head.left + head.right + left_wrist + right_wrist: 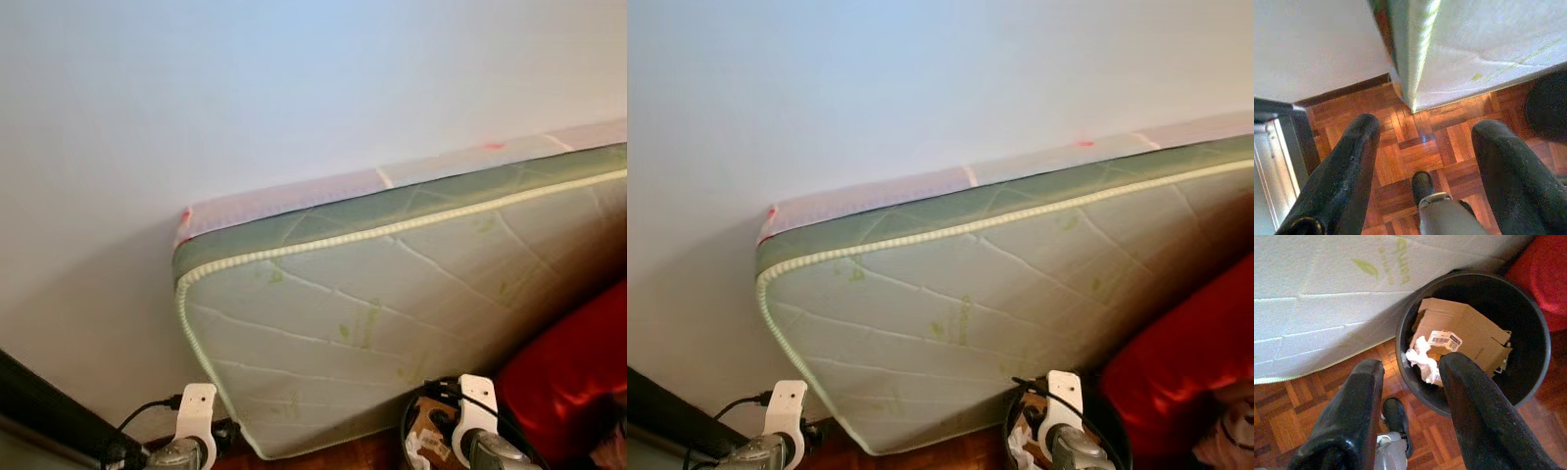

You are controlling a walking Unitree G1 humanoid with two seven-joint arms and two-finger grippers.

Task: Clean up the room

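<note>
A quilted mattress [392, 323] with a green side band and pale piping stood on edge, leaning against the white wall [245, 88]. Its lower corner rested on the parquet floor [1420, 147], near the dark baseboard [1347, 90].

A black round bin [1528, 318] stood on the floor at the right, just beside the mattress face. The bin held a folded cardboard box [1464, 333] bearing a white barcode label [1445, 339], with crumpled white paper [1420, 360] lying against the near side of the box. A red cushion-like object [578, 362] sat to the right of the bin, touching or nearly touching its rim; which of the two could not be determined.

The left gripper [1425, 161] hung low over the bare floor near the mattress corner. Its two black fingers [1347, 171] were spread apart with nothing between them. A dark frame with a pale panel [1278, 147] stood at the far left, against the wall.

The right gripper [1410, 382] hung over the near rim of the bin. Its fingers [1474, 406] were spread apart and gripped nothing; one finger lay over the bin opening and the other over the floor outside it.

In the head views, both arms appeared at the bottom edge, each carrying a white bracket [196, 411] and a black cable [147, 409].
</note>
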